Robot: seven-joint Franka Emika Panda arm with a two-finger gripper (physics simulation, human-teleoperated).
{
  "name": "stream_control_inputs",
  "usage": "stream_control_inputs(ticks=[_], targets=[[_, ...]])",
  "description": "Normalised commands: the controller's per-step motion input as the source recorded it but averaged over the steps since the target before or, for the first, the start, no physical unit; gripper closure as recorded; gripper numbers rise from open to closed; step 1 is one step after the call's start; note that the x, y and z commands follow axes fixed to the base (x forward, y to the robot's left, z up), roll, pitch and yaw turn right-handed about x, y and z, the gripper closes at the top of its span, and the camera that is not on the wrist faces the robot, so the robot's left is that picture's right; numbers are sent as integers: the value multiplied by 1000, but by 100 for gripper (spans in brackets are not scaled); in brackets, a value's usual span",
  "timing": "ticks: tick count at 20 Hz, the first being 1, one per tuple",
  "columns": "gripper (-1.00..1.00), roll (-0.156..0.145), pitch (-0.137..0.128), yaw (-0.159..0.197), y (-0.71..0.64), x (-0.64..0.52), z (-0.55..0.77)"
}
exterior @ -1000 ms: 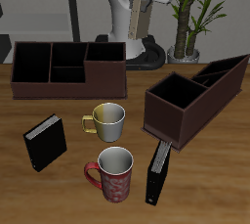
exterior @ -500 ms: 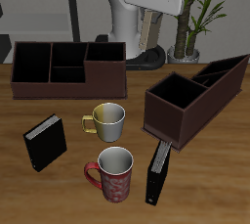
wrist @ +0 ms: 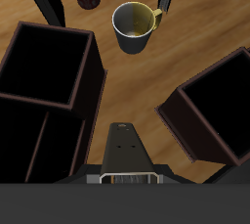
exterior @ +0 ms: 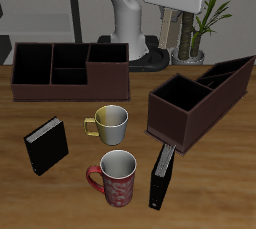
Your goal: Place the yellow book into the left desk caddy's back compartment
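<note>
My gripper (exterior: 180,9) is shut on the yellow book (exterior: 180,35), which hangs upright below the hand, high over the back of the table. In the wrist view the book (wrist: 122,152) shows edge-on as a greyish wedge running away from the hand. The left desk caddy (exterior: 195,108), a dark brown box turned diagonally, stands beside and below the book. Its back compartment (exterior: 236,69) is the far end section, dark inside. The caddy's big near section (wrist: 44,62) lies open under the wrist camera.
A second brown caddy (exterior: 70,73) stands squarely farther along the back. A pale mug (exterior: 110,123) and a red mug (exterior: 117,178) stand mid-table. Two black books (exterior: 45,145) (exterior: 160,173) stand upright near the front. A potted plant (exterior: 195,45) is behind the gripper.
The gripper has carried the yellow book sideways at the same height, from in front of the robot's body toward the left desk caddy.
</note>
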Motion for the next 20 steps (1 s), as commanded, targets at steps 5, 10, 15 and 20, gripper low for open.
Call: stream_control_inputs(ticks=[5,10,15,20], targets=[[100,41,-12,-73,341,91,124],[100,38,-11,-38,254,80,73],[100,21,-12,-39,161,73,29],[100,16,12,-7,287,162,-23]])
